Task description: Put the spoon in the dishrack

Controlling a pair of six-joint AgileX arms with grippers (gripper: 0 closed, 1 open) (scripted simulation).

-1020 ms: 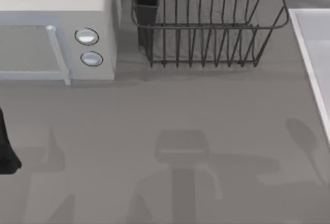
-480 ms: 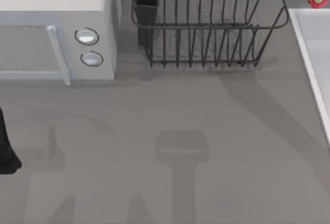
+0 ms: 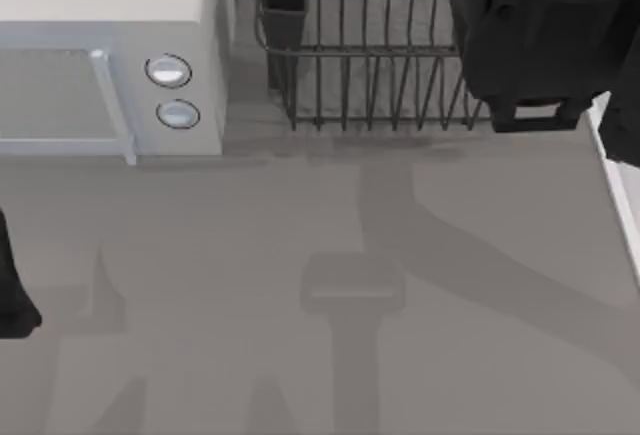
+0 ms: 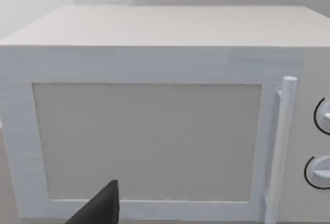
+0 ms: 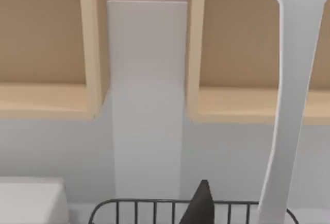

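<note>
Upright, spoon [image 5: 289, 105] handle above dishrack [image 5: 154, 206].

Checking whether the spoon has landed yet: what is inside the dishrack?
The visible part of the dishrack holds nothing but bare bars and its corner cup. Its right end is covered by the right arm, so that part can't be checked.
</note>
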